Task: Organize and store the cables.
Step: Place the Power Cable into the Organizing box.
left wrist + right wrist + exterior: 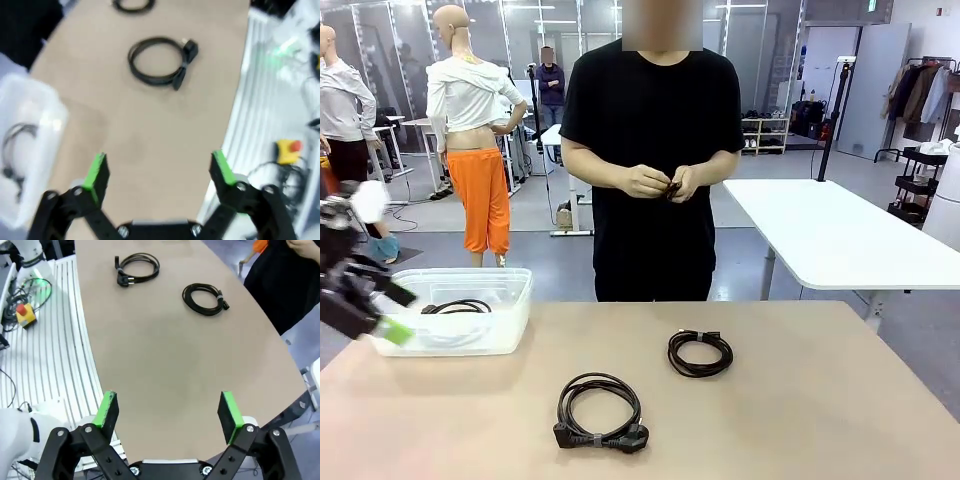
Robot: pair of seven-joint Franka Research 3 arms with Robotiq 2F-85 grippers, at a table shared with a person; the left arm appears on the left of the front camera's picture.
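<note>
Two coiled black cables lie on the tan table: a larger coil with a plug (pixel 600 410) (pixel 160 62) (pixel 137 267) near the front and a smaller one (pixel 700 352) (pixel 132 5) (pixel 205 297) behind it to the right. A third coil (pixel 455 307) (pixel 15 145) rests inside the clear plastic bin (pixel 510 330) (pixel 35 100) at the left. My left gripper (pixel 398 312) (pixel 159 170) hovers, blurred, beside the bin's left end, open and holding nothing. My right gripper (pixel 170 412) is open over bare table near its edge, well short of both coils.
A person in a black shirt (pixel 655 150) stands at the far edge, both hands (pixel 665 183) together on something small and dark. A yellow emergency-stop box (pixel 287 150) (pixel 25 312) and loose wires lie on the ribbed white surface beside the table. A white table (pixel 840 235) stands behind right.
</note>
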